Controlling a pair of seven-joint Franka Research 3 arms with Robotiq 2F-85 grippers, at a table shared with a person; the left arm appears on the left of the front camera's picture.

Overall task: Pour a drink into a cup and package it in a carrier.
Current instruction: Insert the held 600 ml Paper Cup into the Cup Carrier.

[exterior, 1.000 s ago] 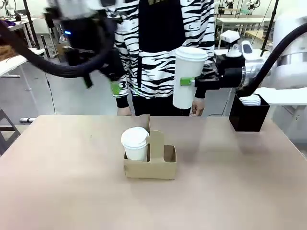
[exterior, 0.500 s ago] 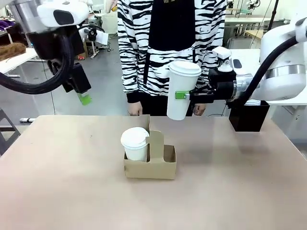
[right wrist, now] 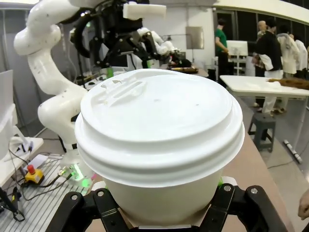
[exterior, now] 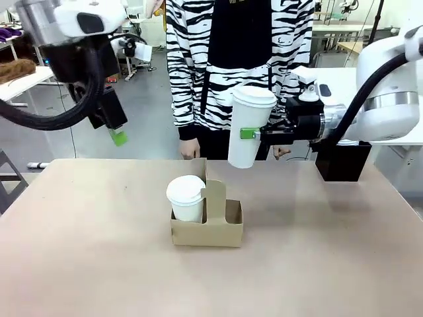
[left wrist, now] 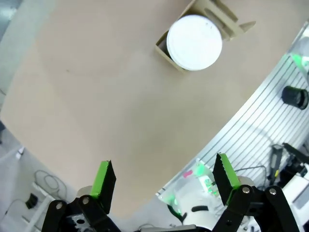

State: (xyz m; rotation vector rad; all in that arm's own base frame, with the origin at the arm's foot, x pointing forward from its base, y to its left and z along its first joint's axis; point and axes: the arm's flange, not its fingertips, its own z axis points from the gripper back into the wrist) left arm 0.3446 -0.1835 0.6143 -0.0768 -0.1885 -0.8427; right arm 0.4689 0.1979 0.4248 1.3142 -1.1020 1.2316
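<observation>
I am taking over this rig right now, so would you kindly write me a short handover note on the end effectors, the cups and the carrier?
Right end effector: shut on a lidded white cup, held upright in the air above the table's far side, in front of the person.
Left end effector: open, holding nothing, raised over the table's left side.
Carrier: mid-table, with another lidded cup seated in its left pocket; the right pocket is free.
Done: one cup packed.
Left: lower the held cup into the free right pocket and let go.

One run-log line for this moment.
right gripper: shut on lidded cup, airborne | carrier: left pocket filled, right pocket free | left gripper: open, raised
</observation>
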